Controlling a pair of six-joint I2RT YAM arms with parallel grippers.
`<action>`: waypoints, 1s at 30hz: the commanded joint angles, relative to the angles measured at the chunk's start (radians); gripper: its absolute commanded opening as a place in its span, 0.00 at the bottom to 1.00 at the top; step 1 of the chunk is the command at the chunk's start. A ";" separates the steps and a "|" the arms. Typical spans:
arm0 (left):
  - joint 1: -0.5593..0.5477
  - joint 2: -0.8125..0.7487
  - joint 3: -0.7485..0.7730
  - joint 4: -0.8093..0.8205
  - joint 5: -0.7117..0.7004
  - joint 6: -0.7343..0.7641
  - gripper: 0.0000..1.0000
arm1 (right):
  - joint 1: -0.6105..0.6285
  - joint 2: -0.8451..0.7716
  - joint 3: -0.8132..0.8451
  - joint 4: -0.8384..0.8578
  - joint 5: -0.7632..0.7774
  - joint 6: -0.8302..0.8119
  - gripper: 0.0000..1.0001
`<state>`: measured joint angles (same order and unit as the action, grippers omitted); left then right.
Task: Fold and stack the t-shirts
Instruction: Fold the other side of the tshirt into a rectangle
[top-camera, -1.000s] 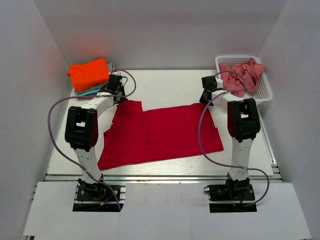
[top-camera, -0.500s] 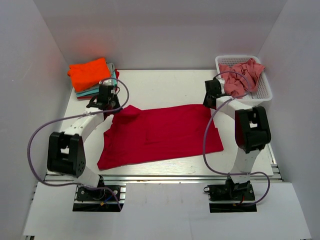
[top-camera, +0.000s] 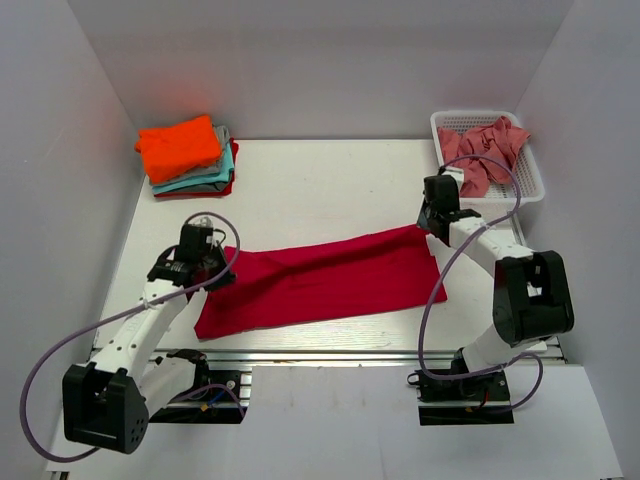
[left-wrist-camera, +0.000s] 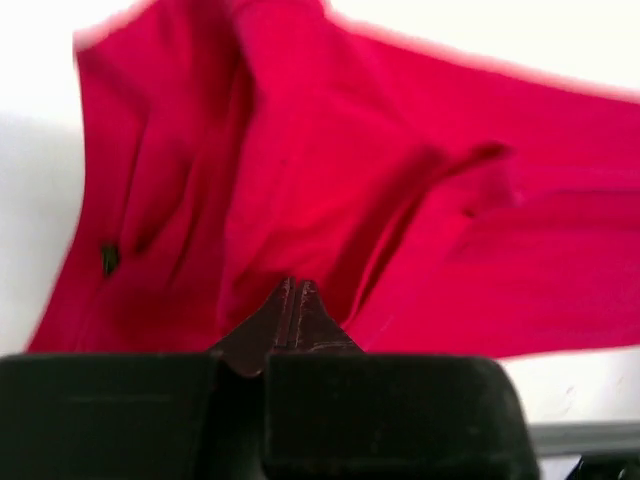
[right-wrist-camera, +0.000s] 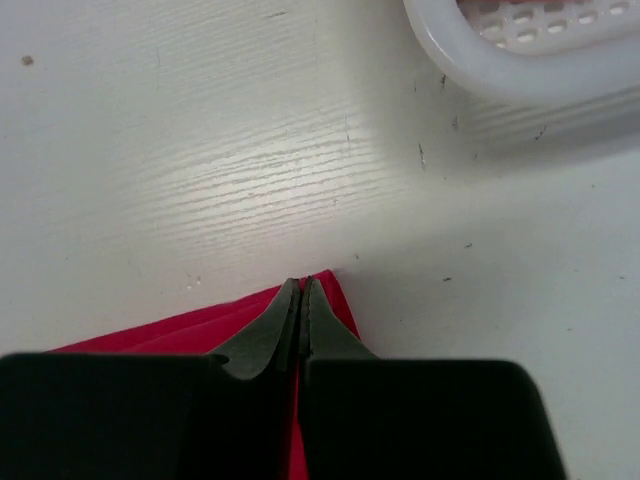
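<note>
The crimson red t-shirt (top-camera: 320, 282) lies across the near middle of the table, its far half folded toward the near edge. My left gripper (top-camera: 213, 262) is shut on its left far edge, and the cloth (left-wrist-camera: 330, 190) fills the left wrist view in creases. My right gripper (top-camera: 432, 226) is shut on the shirt's right far corner (right-wrist-camera: 338, 292), low over the table. A stack of folded t-shirts with the orange one (top-camera: 178, 146) on top over teal, grey and red ones sits at the far left. Salmon-pink shirts (top-camera: 483, 150) lie crumpled in the basket.
The white mesh basket (top-camera: 528, 183) stands at the far right corner, its rim (right-wrist-camera: 520, 70) close beyond my right gripper. White walls enclose the table on three sides. The table's metal front rail (top-camera: 330, 352) runs just near the shirt.
Both grippers have pulled the shirt's far edge toward the near side, folding it over into a narrower band. The left arm has swung far down and left; the right arm moved nearer too.
</note>
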<state>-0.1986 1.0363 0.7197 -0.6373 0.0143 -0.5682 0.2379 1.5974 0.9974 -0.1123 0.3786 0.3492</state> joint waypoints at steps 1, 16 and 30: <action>-0.002 -0.048 -0.068 -0.117 0.039 -0.053 0.00 | -0.003 -0.059 -0.052 0.022 0.006 0.023 0.00; -0.002 -0.090 -0.042 -0.311 0.127 -0.062 0.73 | -0.005 -0.220 -0.218 -0.226 0.167 0.220 0.85; -0.012 0.108 -0.025 0.293 0.288 0.073 1.00 | 0.078 -0.280 -0.197 0.097 -0.286 0.028 0.90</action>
<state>-0.1997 1.1007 0.7078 -0.5491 0.1982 -0.5434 0.2943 1.2858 0.7815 -0.1444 0.2157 0.4469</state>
